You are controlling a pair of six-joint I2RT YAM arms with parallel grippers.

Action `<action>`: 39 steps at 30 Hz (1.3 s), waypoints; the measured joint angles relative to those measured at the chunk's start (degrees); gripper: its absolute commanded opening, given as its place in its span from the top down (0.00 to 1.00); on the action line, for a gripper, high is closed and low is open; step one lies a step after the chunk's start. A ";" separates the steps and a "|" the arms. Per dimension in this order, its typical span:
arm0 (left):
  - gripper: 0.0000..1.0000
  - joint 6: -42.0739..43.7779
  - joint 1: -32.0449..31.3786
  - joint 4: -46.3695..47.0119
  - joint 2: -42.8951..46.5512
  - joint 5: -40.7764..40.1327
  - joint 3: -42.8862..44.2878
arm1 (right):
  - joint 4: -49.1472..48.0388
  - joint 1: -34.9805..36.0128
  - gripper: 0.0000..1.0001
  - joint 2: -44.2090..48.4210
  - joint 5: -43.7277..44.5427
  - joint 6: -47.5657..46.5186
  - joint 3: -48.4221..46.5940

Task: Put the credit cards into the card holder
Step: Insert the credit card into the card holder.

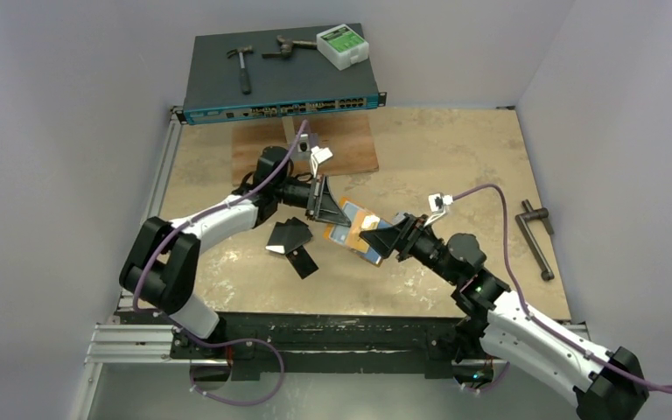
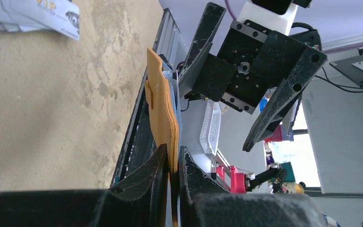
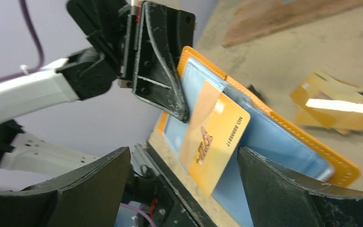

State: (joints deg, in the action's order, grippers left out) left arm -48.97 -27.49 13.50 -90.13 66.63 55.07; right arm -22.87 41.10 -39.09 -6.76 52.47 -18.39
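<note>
Left gripper (image 2: 172, 156) clamped on one edge of the open holder (image 2: 161, 106), held edge-up above the table. A card (image 3: 215, 137) sits partly in its blue pocket, free end toward the nearer right gripper (image 3: 182, 158), whose fingers are spread wide either side.

left end effector (image 1: 322, 208): clamped shut | right end effector (image 1: 387, 238): jaws wide apart | both arms reach inward, tips facing
</note>
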 measured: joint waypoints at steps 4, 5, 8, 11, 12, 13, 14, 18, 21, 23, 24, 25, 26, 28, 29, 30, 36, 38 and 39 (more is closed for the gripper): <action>1.00 -0.57 -0.31 1.86 -3.19 -0.24 -2.54 | 7.17 -0.37 0.15 0.70 0.20 -1.09 -0.04; 1.00 -1.25 -0.50 3.08 -4.48 -0.31 -3.37 | 7.93 -0.37 0.14 0.37 0.17 -1.09 0.11; 1.00 -4.00 -1.27 7.45 -9.20 -0.44 -5.57 | 8.92 -0.42 0.14 -2.01 -0.28 -1.01 0.92; 1.00 -6.08 -1.95 11.98 -14.29 -1.05 -6.91 | 10.29 -0.42 0.14 -4.66 -0.28 -0.85 1.90; 1.00 -6.49 -2.08 12.87 -15.30 -1.31 -7.23 | 11.15 -0.42 0.14 -4.96 -0.26 -0.87 2.08; 1.00 -7.02 -2.36 14.45 -16.70 -1.68 -7.80 | 12.26 -0.42 0.14 -5.05 -0.22 -0.85 2.21; 1.00 -7.45 -2.60 15.67 -17.86 -2.19 -8.17 | 13.09 -0.42 0.14 -4.83 -0.11 -0.85 2.36; 0.88 -7.45 -3.78 17.53 -20.83 -4.42 -9.22 | 16.24 -0.42 0.15 -2.03 0.76 -0.57 2.84; 0.79 -5.55 -4.55 15.76 -21.62 -6.97 -9.35 | 17.22 -0.42 0.16 -1.01 1.16 0.09 3.15; 0.70 -3.21 -4.81 13.07 -21.62 -9.42 -9.35 | 17.68 -0.42 0.17 -1.03 1.14 0.59 3.89; 0.66 -2.23 -4.81 11.87 -21.62 -10.51 -9.38 | 18.23 -0.42 0.17 -1.09 1.16 0.70 4.11; 0.62 -1.22 -4.81 10.56 -21.62 -11.78 -9.51 | 19.02 -0.42 0.17 -1.27 1.14 0.85 4.35; 0.61 -0.48 -4.81 9.46 -21.62 -12.83 -9.64 | 19.52 -0.42 0.17 -1.44 1.11 0.98 4.48; 0.54 0.94 -4.81 6.80 -21.55 -14.21 -9.79 | 20.55 -0.42 0.16 -1.84 0.94 1.18 4.66; 0.54 1.84 -4.79 5.70 -21.00 -14.27 -9.75 | 20.94 -0.42 0.15 -1.90 0.72 1.33 4.74; 0.54 2.71 -4.79 4.74 -20.41 -14.49 -9.64 | 21.05 -0.42 0.14 -1.95 0.52 1.49 4.83; 0.53 9.20 -4.90 -5.81 -17.11 -17.44 -7.43 | 20.72 -0.31 0.14 -4.81 -0.98 1.60 4.83; 0.53 11.54 -4.90 -10.67 -16.20 -18.62 -5.97 | 19.87 -0.11 0.14 -6.56 -1.55 1.57 4.83; 0.53 12.92 -4.90 -13.22 -15.82 -19.26 -5.01 | 19.19 0.09 0.14 -7.67 -1.77 1.60 4.83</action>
State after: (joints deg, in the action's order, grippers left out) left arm -36.05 -32.38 0.27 -105.95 47.37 50.06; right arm -3.68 41.19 -46.76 -8.54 54.06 -13.56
